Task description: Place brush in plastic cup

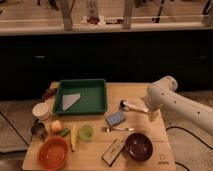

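Dark cabinets stand behind the pale wooden counter [135, 92]. The brush [131, 105], a slim white handle ending in a dark round head, lies flat just to the left of the tool [152, 114]. The tool hangs released and empty at the end of a smooth white arm. The step in hand looks like the approach for the pickup, since nothing is lifted yet. Next the tool would need to settle over the thin handle and clench it. It would then carry the brush well to its left and toward the counter's front, past the blue sponge [115, 118] and the silver fork [118, 129]. There the brush has to be stood in the narrow mouth of the small, pale-green, slightly see-through cup [86, 132].
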